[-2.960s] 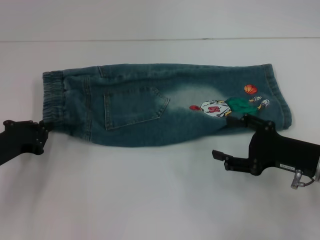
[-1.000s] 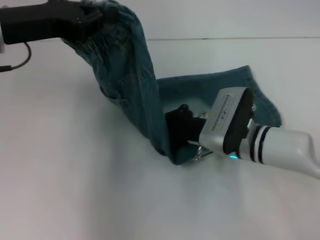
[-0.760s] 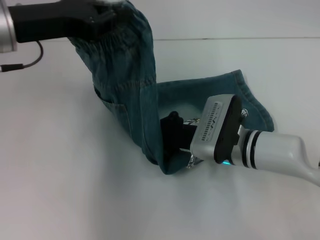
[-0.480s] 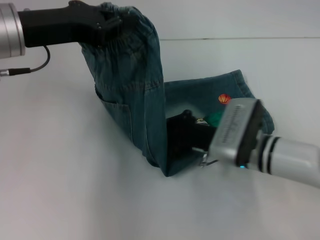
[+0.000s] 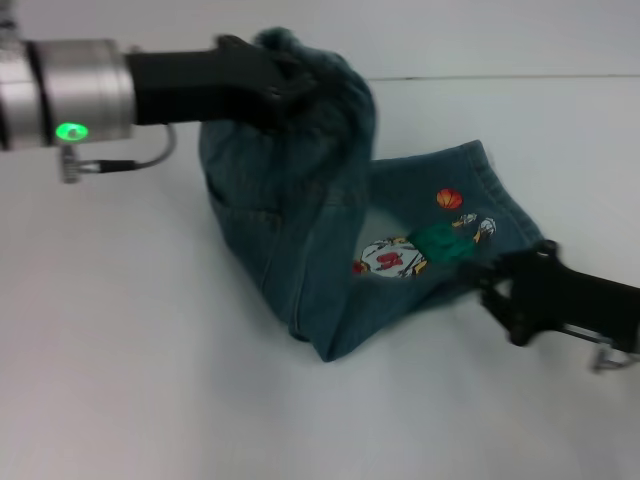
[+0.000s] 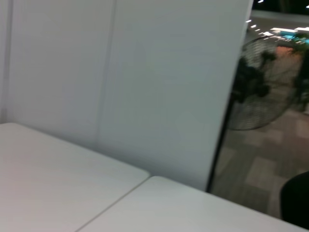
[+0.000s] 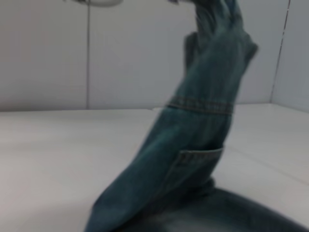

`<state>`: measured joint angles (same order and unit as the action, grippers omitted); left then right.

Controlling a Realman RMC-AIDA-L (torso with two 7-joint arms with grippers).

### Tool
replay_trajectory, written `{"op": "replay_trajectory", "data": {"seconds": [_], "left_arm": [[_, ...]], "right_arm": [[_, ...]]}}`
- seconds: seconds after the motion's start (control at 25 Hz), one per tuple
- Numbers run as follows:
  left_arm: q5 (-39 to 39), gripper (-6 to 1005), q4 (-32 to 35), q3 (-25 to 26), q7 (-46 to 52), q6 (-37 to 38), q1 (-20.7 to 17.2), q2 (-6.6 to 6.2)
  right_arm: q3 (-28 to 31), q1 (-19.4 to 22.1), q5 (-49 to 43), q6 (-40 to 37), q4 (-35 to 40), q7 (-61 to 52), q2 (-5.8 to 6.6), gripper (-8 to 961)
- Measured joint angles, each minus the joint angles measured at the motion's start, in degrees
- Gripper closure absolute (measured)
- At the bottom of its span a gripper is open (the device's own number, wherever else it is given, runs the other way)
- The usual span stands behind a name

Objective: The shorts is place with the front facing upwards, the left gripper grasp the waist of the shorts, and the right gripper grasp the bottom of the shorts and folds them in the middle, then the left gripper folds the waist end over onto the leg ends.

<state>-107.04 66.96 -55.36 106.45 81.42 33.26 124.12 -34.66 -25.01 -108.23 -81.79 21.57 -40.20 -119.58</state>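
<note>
The blue denim shorts (image 5: 300, 220) are folded lengthwise and bent in the middle of the table. My left gripper (image 5: 290, 85) is shut on the elastic waist (image 5: 335, 85) and holds it raised above the lower half. The leg ends (image 5: 500, 200) lie flat at the right, showing a cartoon patch (image 5: 390, 257) and a small basketball (image 5: 449, 198). My right gripper (image 5: 495, 285) sits low at the near edge of the leg part, just right of the patch. In the right wrist view the hanging shorts (image 7: 193, 145) rise from the table, back pocket (image 7: 195, 162) showing.
The white table (image 5: 150, 380) stretches wide to the left and front. Its back edge (image 5: 500, 77) meets another white table. The left wrist view holds only table, a white partition (image 6: 145, 87) and a standing fan (image 6: 265, 92) far off.
The left gripper has carried the waist to the right, toward the leg ends. The right arm has pulled back to the right, uncovering the cartoon patch.
</note>
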Motion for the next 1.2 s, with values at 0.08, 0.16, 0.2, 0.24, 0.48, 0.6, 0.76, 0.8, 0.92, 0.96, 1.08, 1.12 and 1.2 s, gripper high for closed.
{"op": "replay_trajectory", "data": {"seconds": [0.08, 0.16, 0.2, 0.24, 0.48, 0.6, 0.76, 0.8, 0.92, 0.96, 1.08, 1.12, 1.2], "left_arm": [[2.28, 925, -2.15, -3.81, -1.12, -2.89, 0.31, 0.1], [5.22, 923, -4.52, -9.13, -2.27, -7.92, 0.8, 0.24], [6.61, 922, -5.48, -11.32, -2.83, -9.85, 1.08, 0.31], [9.05, 922, -7.16, -14.27, -3.94, -12.69, 1.56, 0.34], [26.14, 916, -18.96, -26.8, -15.26, -24.56, 5.99, 0.51], [35.44, 913, -24.39, -32.91, -23.98, -29.69, 7.69, 0.51], [42.85, 866, -27.1, -36.67, -29.15, -32.87, 7.69, 0.51], [43.06, 822, -27.15, -36.48, -29.52, -32.41, 7.37, 0.5], [42.48, 689, -26.98, -34.17, -30.34, -28.88, 5.56, 0.39], [42.24, 662, -26.96, -33.06, -30.85, -27.37, 4.74, 0.34], [40.4, 581, -27.16, -28.71, -33.36, -21.12, 1.3, 0.2], [36.83, 553, -27.21, -24.63, -34.76, -15.85, -0.93, 0.15], [34.01, 499, -27.25, -21.66, -35.35, -12.44, -2.22, 0.13]], "right_arm": [[-0.83, 3.3, -0.28, -3.63, 4.14, -2.57, 0.0, 954], [-0.97, 5.92, -0.31, -6.3, 6.76, -3.34, 0.01, 954], [-1.05, 6.78, -0.32, -7.3, 7.44, -3.44, 0.03, 954], [-1.16, 7.33, -0.46, -8.16, 7.79, -3.47, 0.06, 954], [-1.65, 6.55, -4.19, -9.41, 7.55, -3.28, -0.12, 954], [-1.86, 5.25, -6.08, -9.19, 6.87, -3.21, -0.3, 955], [-2.46, 4.31, -6.64, -8.97, 5.9, -3.16, -0.31, 955], [-2.48, 4.28, -6.64, -8.94, 5.82, -3.16, -0.28, 955], [-2.31, 4.27, -6.49, -9.05, 5.82, -3.16, -0.28, 955], [-2.15, 4.27, -6.45, -9.19, 5.83, -3.17, -0.27, 955], [-1.91, 4.38, -6.4, -9.75, 6.17, -3.43, -0.16, 955], [-1.86, 4.45, -6.39, -10.1, 6.31, -3.51, -0.06, 955], [-1.73, 4.68, -6.38, -11.16, 6.92, -3.6, 0.09, 955]]}}
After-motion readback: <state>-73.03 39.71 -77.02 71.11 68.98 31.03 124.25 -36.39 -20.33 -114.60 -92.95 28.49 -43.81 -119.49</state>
